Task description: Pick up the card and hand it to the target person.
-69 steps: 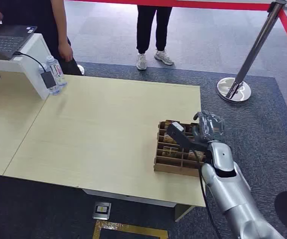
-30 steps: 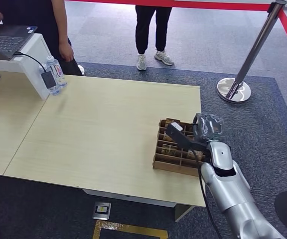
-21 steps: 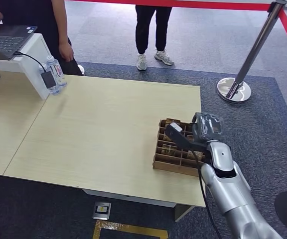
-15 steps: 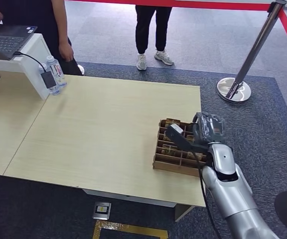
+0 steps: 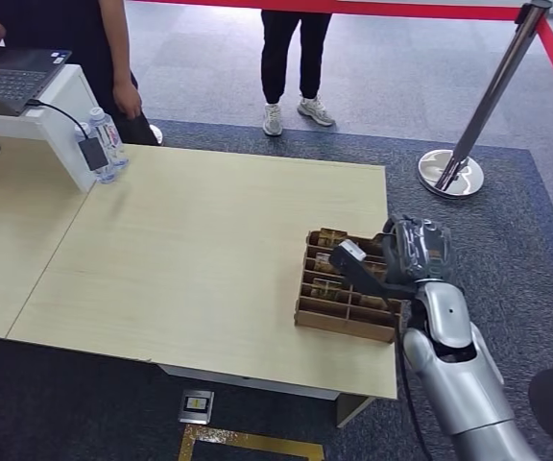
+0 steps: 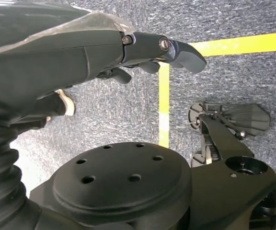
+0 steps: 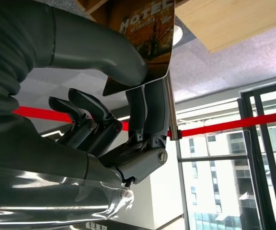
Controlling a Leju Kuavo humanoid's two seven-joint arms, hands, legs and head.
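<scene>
An orange-brown card (image 7: 147, 33) printed with "HOTEL" is pinched between the thumb and fingers (image 7: 153, 108) of my right hand (image 5: 415, 252). In the head view that hand hovers over the right end of a wooden compartment box (image 5: 343, 317) near the table's right front corner. Several more cards stand in the box's slots. A person in dark trousers and white sneakers (image 5: 288, 58) stands beyond the far edge of the table. My left hand (image 6: 155, 52) hangs down over the carpet with its fingers apart and nothing in them.
The light wooden table (image 5: 208, 250) stretches to the left. At its far left stand a water bottle (image 5: 107, 144) and a white stand with a laptop (image 5: 20, 72), where a second person (image 5: 118, 58) stands. A barrier post (image 5: 451, 173) with red tape stands at the far right.
My right hand has moved a little to the right and toward me, off the box's slots, with the card in it. The box and the people have stayed put.
</scene>
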